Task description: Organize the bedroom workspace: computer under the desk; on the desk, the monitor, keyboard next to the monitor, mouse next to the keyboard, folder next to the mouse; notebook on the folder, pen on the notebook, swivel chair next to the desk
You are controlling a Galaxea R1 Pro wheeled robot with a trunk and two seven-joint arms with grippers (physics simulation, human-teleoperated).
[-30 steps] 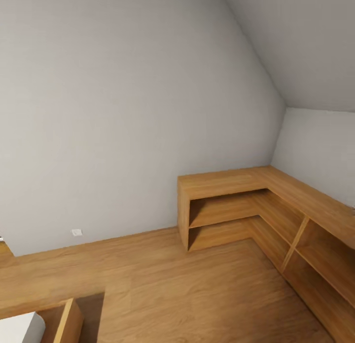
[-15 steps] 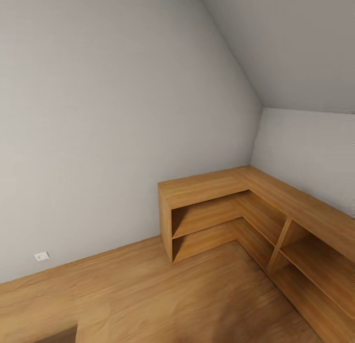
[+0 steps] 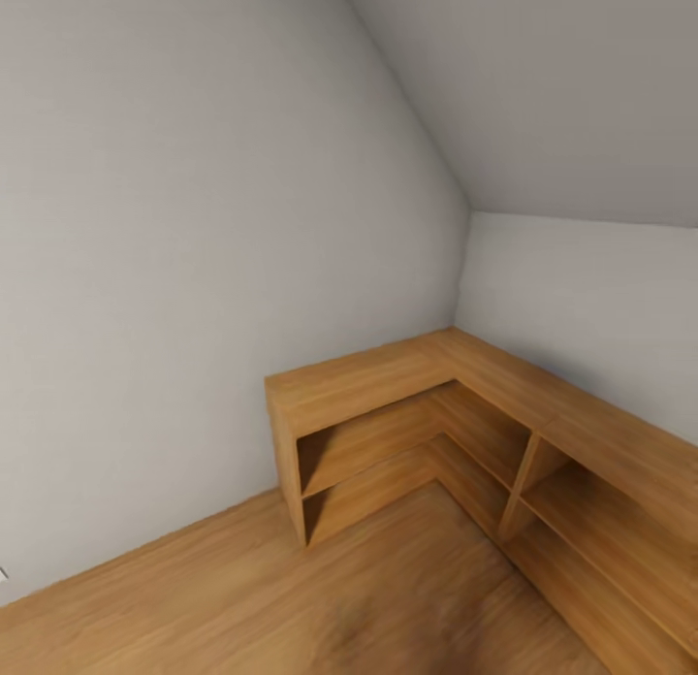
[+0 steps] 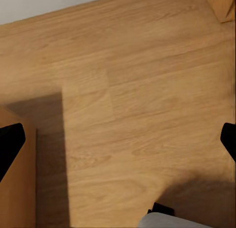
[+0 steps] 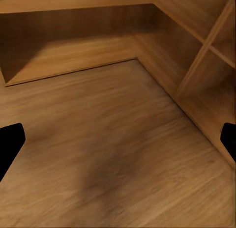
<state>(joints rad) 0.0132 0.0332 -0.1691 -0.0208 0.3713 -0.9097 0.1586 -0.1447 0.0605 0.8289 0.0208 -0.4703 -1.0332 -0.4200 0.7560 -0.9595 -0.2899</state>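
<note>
Two empty end effectors, left (image 4: 118, 139) and right (image 5: 118, 139), hang spread over light wooden floor (image 3: 320, 607) near an L-shaped wooden shelf unit (image 3: 407, 413), so every task step apparently remains.

ahead of me a plain grey wall (image 3: 194, 268) runs to the far corner, where a second grey wall (image 3: 582, 306) meets it on the right under a sloped grey ceiling (image 3: 543, 83). a low wooden l-shaped shelf unit (image 3: 388, 433) sits in that corner, one run along the far wall, the other down the right wall toward me, each with open compartments split by a shelf and uprights. the wooden floor (image 3: 291, 597) spreads from near to far, with a soft dark shadow on it near me. light is even and dim. below my left side lies more floor (image 4: 128, 100), a shadow and a wooden edge (image 4: 19, 188).
</note>
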